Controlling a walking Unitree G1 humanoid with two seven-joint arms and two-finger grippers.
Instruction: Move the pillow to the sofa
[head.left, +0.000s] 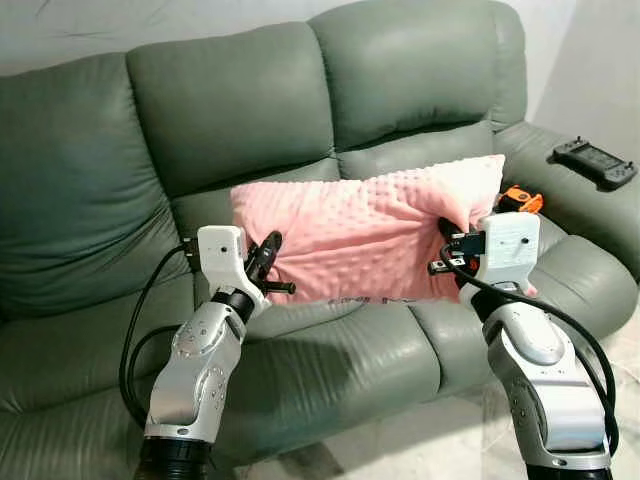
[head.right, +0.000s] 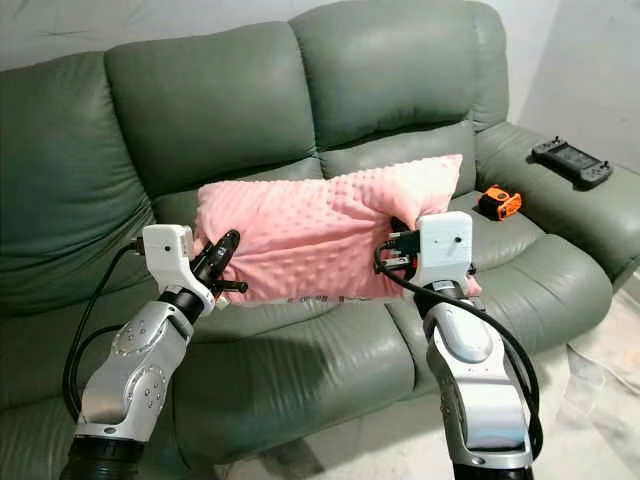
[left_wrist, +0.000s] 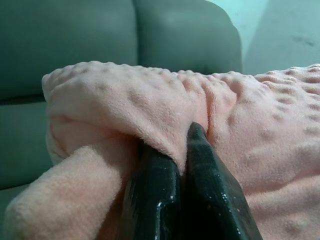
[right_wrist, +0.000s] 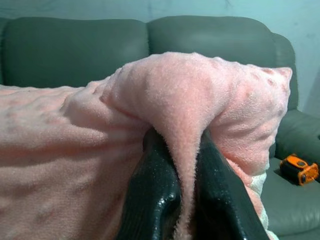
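Note:
A pink dotted pillow (head.left: 365, 235) hangs lengthwise just above the seat of the green sofa (head.left: 250, 120), over the middle and right cushions. My left gripper (head.left: 270, 262) is shut on a fold at the pillow's left end; in the left wrist view the pink fabric (left_wrist: 165, 115) is pinched between both black fingers (left_wrist: 155, 195). At the right end my right gripper (head.left: 448, 252) is shut on another fold of the pillow (right_wrist: 185, 110), with its fingers (right_wrist: 155, 195) squeezing the plush between them.
An orange tape measure (head.left: 520, 199) lies on the right seat cushion behind the pillow. On the sofa's right armrest rests a black game controller (head.left: 596, 162). Pale floor (head.left: 400, 440) shows in front of the sofa.

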